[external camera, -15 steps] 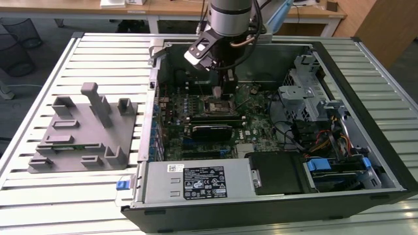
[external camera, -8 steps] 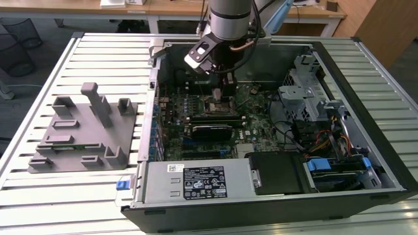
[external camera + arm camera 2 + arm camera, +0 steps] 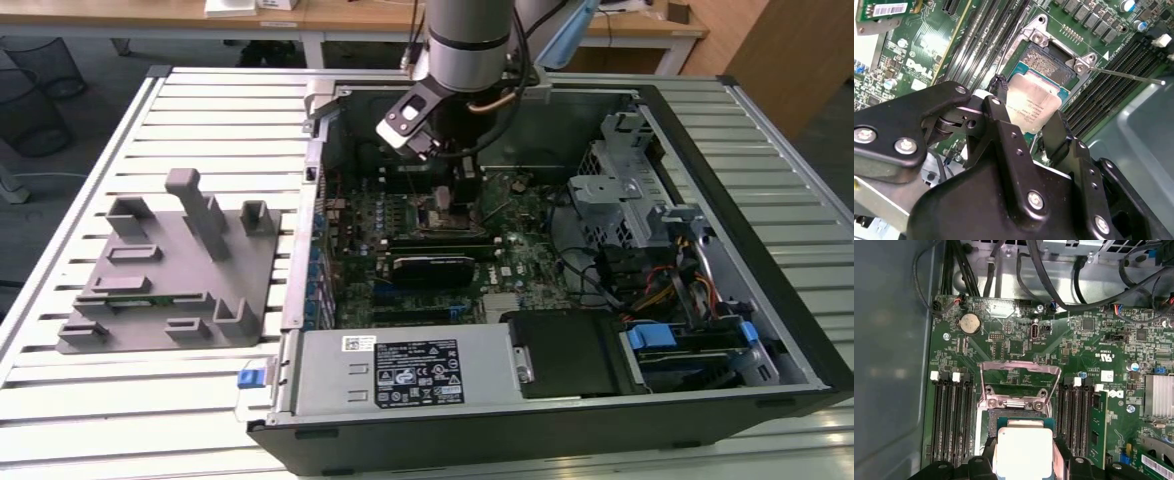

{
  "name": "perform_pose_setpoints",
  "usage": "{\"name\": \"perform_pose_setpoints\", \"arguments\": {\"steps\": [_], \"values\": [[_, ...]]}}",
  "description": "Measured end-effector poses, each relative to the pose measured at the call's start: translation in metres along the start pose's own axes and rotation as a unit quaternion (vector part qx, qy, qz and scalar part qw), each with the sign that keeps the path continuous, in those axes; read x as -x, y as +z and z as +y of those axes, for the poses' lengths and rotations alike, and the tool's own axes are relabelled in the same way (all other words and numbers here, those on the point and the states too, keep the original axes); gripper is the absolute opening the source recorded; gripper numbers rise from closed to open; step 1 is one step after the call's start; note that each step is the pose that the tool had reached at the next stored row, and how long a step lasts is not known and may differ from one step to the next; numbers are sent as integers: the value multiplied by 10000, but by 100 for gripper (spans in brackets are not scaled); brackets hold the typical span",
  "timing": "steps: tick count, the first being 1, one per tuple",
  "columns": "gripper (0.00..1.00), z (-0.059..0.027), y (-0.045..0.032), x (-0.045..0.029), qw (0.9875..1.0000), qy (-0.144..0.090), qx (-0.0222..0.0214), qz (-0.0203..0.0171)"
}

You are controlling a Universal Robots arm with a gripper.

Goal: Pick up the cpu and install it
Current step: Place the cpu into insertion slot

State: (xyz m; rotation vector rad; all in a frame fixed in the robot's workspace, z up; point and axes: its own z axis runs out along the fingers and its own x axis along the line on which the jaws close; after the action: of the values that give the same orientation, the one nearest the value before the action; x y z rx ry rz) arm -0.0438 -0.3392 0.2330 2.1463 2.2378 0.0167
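Observation:
The cpu (image 3: 1035, 106), a small square chip with a pale silvery top, is clamped between the black fingers (image 3: 997, 116) of my gripper (image 3: 1029, 125). It hangs right over the open motherboard socket (image 3: 1049, 65), covering part of it. I cannot tell whether it touches the socket. In the first wrist view the cpu (image 3: 1022, 450) sits just in front of the socket (image 3: 1019, 416), whose metal load plate (image 3: 1019, 371) is flipped up. In the exterior view my gripper (image 3: 454, 195) reaches down into the computer case over the socket (image 3: 447, 217).
The open computer case (image 3: 747, 140) holds the green motherboard (image 3: 527, 255), memory slots (image 3: 951, 415) on both sides of the socket, cables (image 3: 667, 290) and a drive cage (image 3: 621, 170). A grey plastic fixture (image 3: 167, 270) lies on the slatted table at the exterior view's left.

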Motion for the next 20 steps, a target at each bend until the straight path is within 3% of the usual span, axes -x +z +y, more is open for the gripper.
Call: {"name": "perform_pose_setpoints", "arguments": {"steps": [11,20], "values": [[53,-27,169,-25,10000,-1,1,0],[53,-37,252,-29,10000,1,1,0]]}}
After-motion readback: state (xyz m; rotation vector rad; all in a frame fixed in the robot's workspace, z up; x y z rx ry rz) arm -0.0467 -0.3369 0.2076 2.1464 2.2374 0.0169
